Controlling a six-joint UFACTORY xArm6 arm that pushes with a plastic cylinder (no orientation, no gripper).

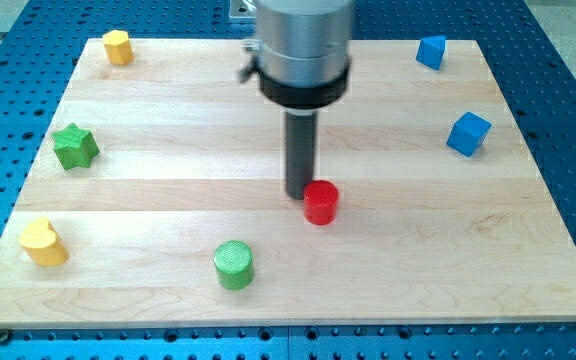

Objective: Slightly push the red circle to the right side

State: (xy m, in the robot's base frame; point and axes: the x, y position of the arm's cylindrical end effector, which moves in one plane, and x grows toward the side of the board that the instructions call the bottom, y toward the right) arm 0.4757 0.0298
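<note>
— Where is my tip [299, 195] seen in the camera view?
— At the board's middle, set down on the wood at the upper left edge of the red circle [320, 203], touching it or very nearly; the exact contact cannot be made out. Nothing is held by it, since a bare rod is all that is shown.

— What is cut off or hidden?
— The arm's grey housing [303, 45] is cropped by the view's top, and a strip of board behind it is covered.

— Is anything contained in anything?
— No containers are seen; every block is carried by the wooden board [388, 260]. A green cylinder [234, 265] is placed below-left of the red circle, a yellow heart [43, 242] and green star [75, 146] at the left, a yellow block [117, 47] at top left, its shape unclear, and two blue blocks [431, 51] [468, 133] at the right.
</note>
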